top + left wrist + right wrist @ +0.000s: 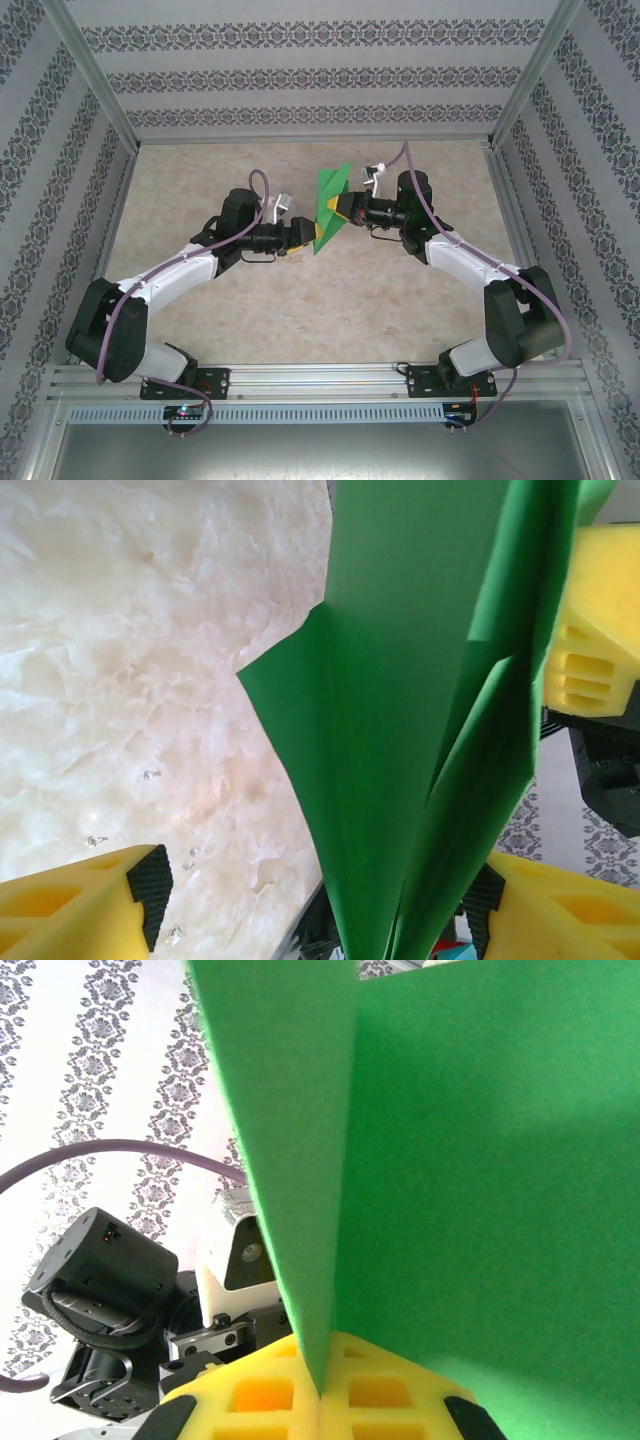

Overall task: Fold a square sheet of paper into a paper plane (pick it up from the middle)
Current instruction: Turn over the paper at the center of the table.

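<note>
Over the table (200, 180), the paper plane (330, 185) runs lengthwise near to far.

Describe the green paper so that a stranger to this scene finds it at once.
Start from the beige marbled table between patterned walls, then find where the two arms meet. There the right gripper pinches the folded paper sheet upright: bright green, thin and sharp-cornered, unlike the black-and-white arms.
</note>
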You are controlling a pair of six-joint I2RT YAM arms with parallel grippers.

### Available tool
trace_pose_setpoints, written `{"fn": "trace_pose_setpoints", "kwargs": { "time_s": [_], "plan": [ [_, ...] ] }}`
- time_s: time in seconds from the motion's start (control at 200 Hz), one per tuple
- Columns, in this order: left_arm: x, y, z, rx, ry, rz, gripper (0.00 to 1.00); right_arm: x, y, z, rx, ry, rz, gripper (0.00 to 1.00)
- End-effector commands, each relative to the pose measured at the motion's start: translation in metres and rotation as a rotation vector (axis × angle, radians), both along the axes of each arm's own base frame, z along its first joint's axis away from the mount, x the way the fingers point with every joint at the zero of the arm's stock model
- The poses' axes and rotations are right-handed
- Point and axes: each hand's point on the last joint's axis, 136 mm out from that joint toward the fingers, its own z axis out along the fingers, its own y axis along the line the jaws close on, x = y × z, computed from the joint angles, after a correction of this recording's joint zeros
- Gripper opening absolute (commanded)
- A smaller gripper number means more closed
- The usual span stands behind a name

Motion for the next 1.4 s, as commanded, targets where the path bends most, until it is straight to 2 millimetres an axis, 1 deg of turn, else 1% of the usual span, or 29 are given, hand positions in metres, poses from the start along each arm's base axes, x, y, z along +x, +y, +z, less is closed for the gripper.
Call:
{"fn": "trace_pose_setpoints", "kwargs": {
  "time_s": [0.0,0.135,0.255,0.315,0.44,0.515,0.649,0.789,0.964,1.104,1.279,1.394],
  "plan": [
    [-0.002,-0.007,0.025,-0.074,-0.053,0.005,0.79,-0.004,0.000,0.017,0.024,-0.037,0.013,0.04],
    [-0.001,-0.013,0.041,-0.112,-0.078,-0.010,0.78,-0.005,0.002,0.015,0.023,-0.031,0.017,0.04],
    [0.002,-0.017,0.045,-0.116,-0.084,-0.024,0.75,-0.005,0.004,0.015,0.025,-0.031,0.019,0.04],
    [0.003,-0.019,0.047,-0.119,-0.086,-0.034,0.70,-0.005,0.004,0.014,0.024,-0.030,0.020,0.04],
    [0.004,-0.022,0.053,-0.103,-0.097,-0.058,0.58,-0.005,0.004,0.010,0.019,-0.018,0.021,0.04],
    [0.005,-0.022,0.052,-0.079,-0.106,-0.064,0.54,-0.006,0.006,0.008,0.019,-0.014,0.029,0.04],
    [0.005,-0.023,0.047,-0.052,-0.096,-0.087,0.44,-0.005,0.006,0.006,0.016,-0.010,0.028,0.04],
    [0.006,-0.025,0.043,-0.020,-0.090,-0.104,0.39,-0.005,0.006,0.005,0.014,-0.011,0.029,0.04],
    [0.008,-0.024,0.045,-0.013,-0.100,-0.104,0.35,-0.004,0.005,0.005,0.013,-0.011,0.027,0.05],
    [0.008,-0.025,0.041,-0.006,-0.086,-0.109,0.32,-0.004,0.005,0.004,0.013,-0.009,0.030,0.07],
    [0.008,-0.026,0.045,-0.019,-0.092,-0.117,0.24,-0.005,0.005,0.005,0.014,-0.012,0.036,0.09],
    [0.008,-0.028,0.046,-0.027,-0.092,-0.124,0.21,-0.004,0.005,0.003,0.007,-0.010,0.032,0.10]
  ]
}}
